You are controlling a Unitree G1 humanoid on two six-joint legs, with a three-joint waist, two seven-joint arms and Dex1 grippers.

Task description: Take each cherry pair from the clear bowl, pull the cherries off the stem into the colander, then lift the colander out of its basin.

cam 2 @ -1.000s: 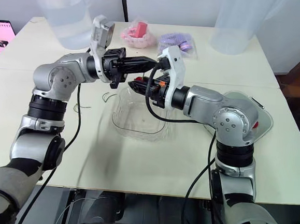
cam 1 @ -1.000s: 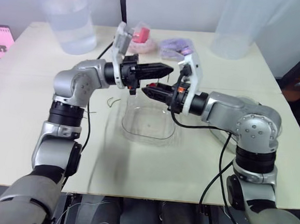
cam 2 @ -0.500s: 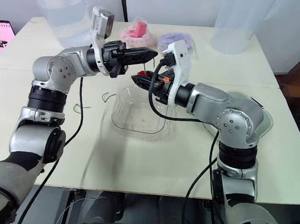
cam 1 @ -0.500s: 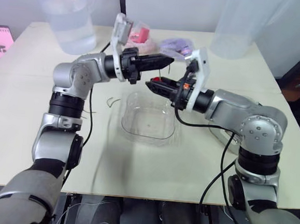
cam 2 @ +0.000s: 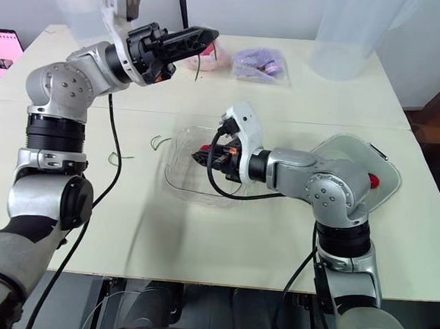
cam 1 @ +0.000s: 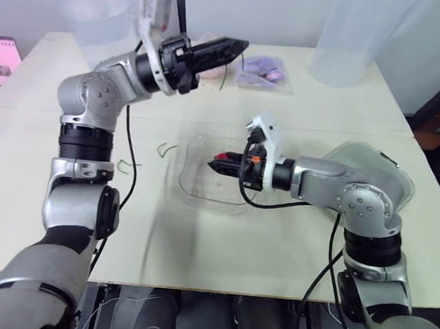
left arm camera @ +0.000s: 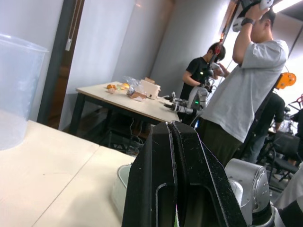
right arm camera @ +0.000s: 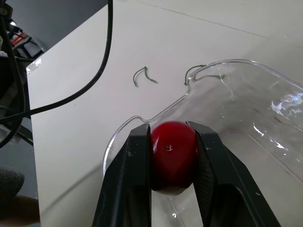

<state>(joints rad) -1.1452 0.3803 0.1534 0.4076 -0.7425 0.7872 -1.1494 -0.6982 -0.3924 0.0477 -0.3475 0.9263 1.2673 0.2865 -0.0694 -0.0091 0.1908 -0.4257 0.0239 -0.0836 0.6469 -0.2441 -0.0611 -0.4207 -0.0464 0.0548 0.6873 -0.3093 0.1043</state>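
Hidden: the colander [cam 2: 386,164] is a translucent shape on the counter [cam 1: 221,245] to the right of the clear bowl [cam 1: 202,198]. The right forearm covers most of it, and we cannot tell its layers apart. A small red spot [cam 2: 372,179] shows in it beside the elbow.
Hard to make out: the stem [cam 1: 226,67] is a thin dark line hanging from the left gripper [cam 1: 241,44]. In the left wrist view we see just a sliver of green between the fingers [left arm camera: 156,184].
Cut off: two large translucent tubs stand far behind the clear bowl, one to the left [cam 1: 101,33] and one to the right [cam 1: 360,34]. Their tops run out of view.
Counter: it is pale cream. Two bent loose stems [cam 1: 165,149] lie on it just left of the clear bowl. A purple bag [cam 1: 262,67] lies well behind the bowl.
Room: a pink screen [cam 1: 0,57] stands far left of the clear bowl, off the counter's edge. In the left wrist view we see a person in a grey shirt [left arm camera: 246,94] with arms raised, a person in black [left arm camera: 201,80], and a far table [left arm camera: 118,97] carrying small items.
Left arm: it is raised high, above and behind the clear bowl, with the forearm pointing right. Its fingers are pressed together on the stem.
Right arm: the forearm lies low, reaching in from the right of the clear bowl. The right gripper [cam 1: 215,165] is level, and its fingers pinch the cherry [right arm camera: 173,156] from both sides.
Cherry: it is red, off its stem, and held over the inside of the clear bowl. It does not touch the bowl's floor.
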